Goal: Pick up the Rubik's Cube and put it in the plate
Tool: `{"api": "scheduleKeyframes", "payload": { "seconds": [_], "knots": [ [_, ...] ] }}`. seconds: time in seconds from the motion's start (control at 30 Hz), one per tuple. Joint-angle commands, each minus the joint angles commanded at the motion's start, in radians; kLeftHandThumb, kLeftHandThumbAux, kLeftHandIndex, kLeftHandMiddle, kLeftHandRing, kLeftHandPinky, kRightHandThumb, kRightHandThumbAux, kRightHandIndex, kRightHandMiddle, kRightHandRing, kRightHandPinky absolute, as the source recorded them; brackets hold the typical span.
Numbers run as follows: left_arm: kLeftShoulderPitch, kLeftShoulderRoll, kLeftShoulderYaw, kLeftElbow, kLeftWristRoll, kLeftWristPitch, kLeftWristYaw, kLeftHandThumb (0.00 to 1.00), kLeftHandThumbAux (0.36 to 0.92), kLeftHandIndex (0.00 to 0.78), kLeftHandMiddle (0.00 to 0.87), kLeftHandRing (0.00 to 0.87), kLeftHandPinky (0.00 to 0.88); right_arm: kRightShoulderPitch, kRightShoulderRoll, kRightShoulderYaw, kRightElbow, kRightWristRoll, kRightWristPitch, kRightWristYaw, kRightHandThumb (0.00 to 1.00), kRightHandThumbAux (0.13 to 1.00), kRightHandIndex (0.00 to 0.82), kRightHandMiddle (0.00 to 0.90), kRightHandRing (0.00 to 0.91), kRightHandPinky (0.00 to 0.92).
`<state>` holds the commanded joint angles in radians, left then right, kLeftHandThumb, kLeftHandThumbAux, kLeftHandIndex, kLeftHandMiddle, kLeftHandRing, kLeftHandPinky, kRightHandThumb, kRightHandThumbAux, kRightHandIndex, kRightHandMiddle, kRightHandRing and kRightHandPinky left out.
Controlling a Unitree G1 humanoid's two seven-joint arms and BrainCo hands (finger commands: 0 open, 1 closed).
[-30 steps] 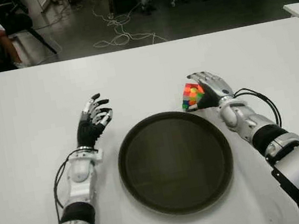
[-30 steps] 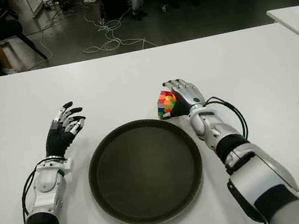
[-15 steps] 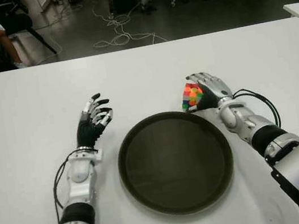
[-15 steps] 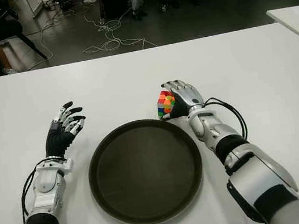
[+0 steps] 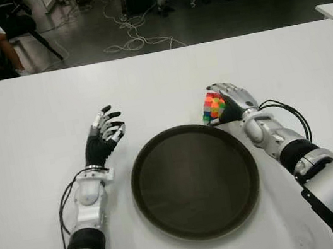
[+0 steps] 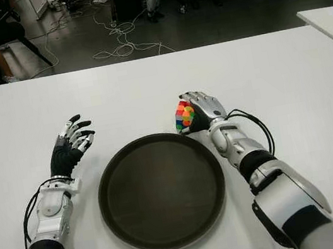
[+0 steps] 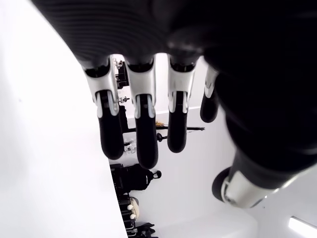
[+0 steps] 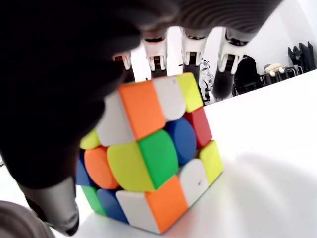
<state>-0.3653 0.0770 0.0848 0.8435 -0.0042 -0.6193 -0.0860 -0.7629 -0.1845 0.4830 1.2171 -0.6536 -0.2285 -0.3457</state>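
Right robot hand point(image 5: 234, 101) cups the Rubik's Cube point(image 5: 213, 106), fingers wrapped over it, beside the plate point(image 5: 194, 180). Likely securing grip. Left robot hand point(image 5: 102, 139), fingers spread and empty, shows left of the plate.

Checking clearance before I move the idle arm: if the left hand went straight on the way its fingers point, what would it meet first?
Nothing, as far as the eye views show: the left hand points ahead over bare table, left of the plate. Depth is uncertain.

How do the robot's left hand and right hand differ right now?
The right hand is closed around the Rubik's Cube by the plate's far right rim; the left hand, left of the plate, holds nothing. The right hand's fingers curl over the cube; the left hand's fingers are spread. Both are over the white table.
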Motion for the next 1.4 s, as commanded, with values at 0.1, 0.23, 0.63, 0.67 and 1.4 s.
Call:
{"api": "scheduleKeyframes", "payload": {
  "seconds": [0.1,0.23,0.63,0.67,1.4],
  "knots": [
    [0.001,0.0,0.001,-0.003,-0.005,0.002,-0.007,0.571,0.707,0.144,0.263,0.314,0.342,-0.001,0.001,0.002,0.003,-0.002,0.0,-0.002,0.0,0.768,0.035,0.033,0.095,0.197],
    [0.002,-0.001,0.001,-0.007,-0.008,0.007,-0.011,0.574,0.703,0.145,0.268,0.317,0.345,-0.002,0.003,0.004,0.008,-0.003,0.002,0.004,0.0,0.774,0.038,0.031,0.1,0.2],
    [0.006,0.001,-0.002,-0.019,0.003,0.018,0.0,0.566,0.699,0.145,0.268,0.314,0.337,-0.006,0.008,0.01,0.026,-0.001,0.006,0.036,0.0,0.764,0.039,0.04,0.087,0.159],
    [0.005,0.001,-0.003,-0.018,0.005,0.018,0.003,0.566,0.701,0.146,0.267,0.312,0.337,-0.006,0.007,0.01,0.027,-0.001,0.007,0.039,0.0,0.758,0.037,0.04,0.082,0.146],
    [0.004,0.003,-0.005,-0.016,0.01,0.013,0.01,0.569,0.691,0.154,0.28,0.328,0.361,-0.008,0.009,0.024,0.04,-0.005,0.004,0.068,0.0,0.755,0.042,0.054,0.106,0.17]
  ]
}}
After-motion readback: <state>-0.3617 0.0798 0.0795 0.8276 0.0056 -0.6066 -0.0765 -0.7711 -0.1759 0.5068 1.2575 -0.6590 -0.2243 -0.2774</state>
